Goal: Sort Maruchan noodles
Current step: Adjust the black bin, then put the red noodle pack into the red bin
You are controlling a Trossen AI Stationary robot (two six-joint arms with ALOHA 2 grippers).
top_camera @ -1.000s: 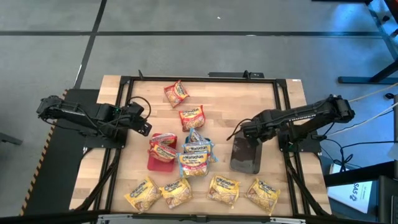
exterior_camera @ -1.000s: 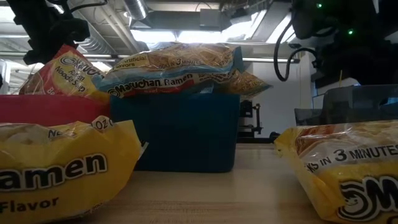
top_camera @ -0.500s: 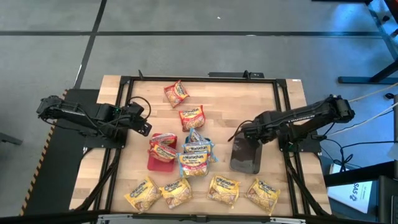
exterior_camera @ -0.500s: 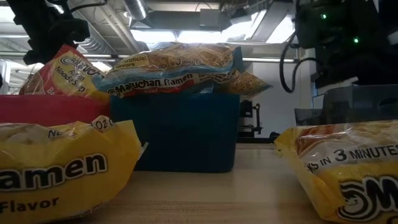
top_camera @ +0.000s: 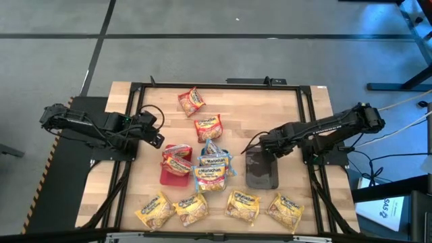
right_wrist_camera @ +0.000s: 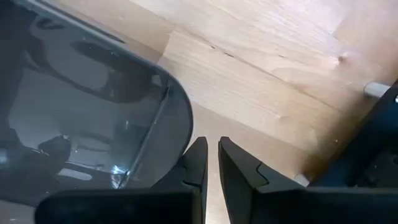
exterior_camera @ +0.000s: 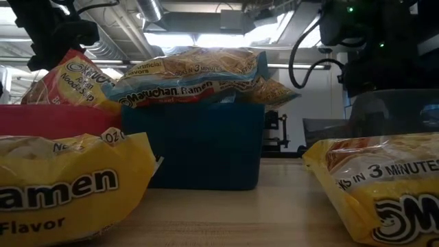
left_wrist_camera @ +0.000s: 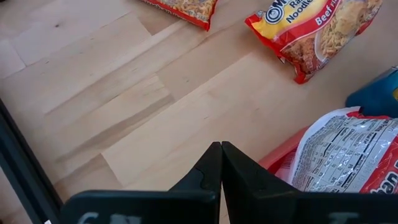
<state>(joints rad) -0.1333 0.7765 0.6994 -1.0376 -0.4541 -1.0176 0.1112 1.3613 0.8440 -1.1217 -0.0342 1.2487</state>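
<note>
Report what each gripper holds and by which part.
Right gripper: fingers pinch the dark grey tray by its far rim. Left gripper: shut, holding nothing.

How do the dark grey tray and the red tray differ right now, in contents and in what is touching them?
The dark grey tray holds no packets, while the red tray has two red Maruchan packets lying in it. The right gripper is shut on the grey tray's rim; nothing grips the red tray, and the left gripper hangs shut off to its side. The grey tray sits alone on the wood; the red one sits next to the blue tray. Both are flat rectangular trays.
</note>
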